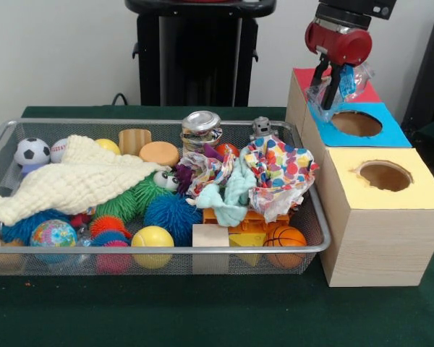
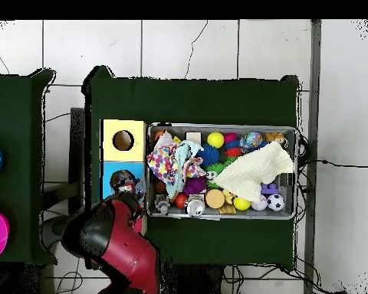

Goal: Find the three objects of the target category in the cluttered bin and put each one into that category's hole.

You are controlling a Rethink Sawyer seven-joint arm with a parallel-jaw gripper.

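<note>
My gripper [image 1: 328, 92] hangs beside the hole in the blue section [image 1: 356, 123] of the wooden box, shut on a crinkly clear and blue plastic wrapper [image 1: 353, 81] that bulges out on both sides of the fingers. The yellow section's hole [image 1: 385, 176] lies nearer the camera, and a red section [image 1: 302, 75] sits behind the gripper. In the overhead view the gripper [image 2: 124, 182] covers most of the blue section beside the yellow one [image 2: 123, 140]. The wire bin [image 1: 325, 230] stands to the left of the box, full of clutter.
The bin holds a cream cloth [image 1: 72, 184], a polka-dot cloth [image 1: 282, 173], a soccer ball [image 1: 32, 152], a small basketball [image 1: 285, 237], spiky rubber balls [image 1: 172, 215], a tin can [image 1: 201, 129] and a toy robot [image 1: 260, 129]. A second green table [image 2: 18, 164] stands apart in the overhead view.
</note>
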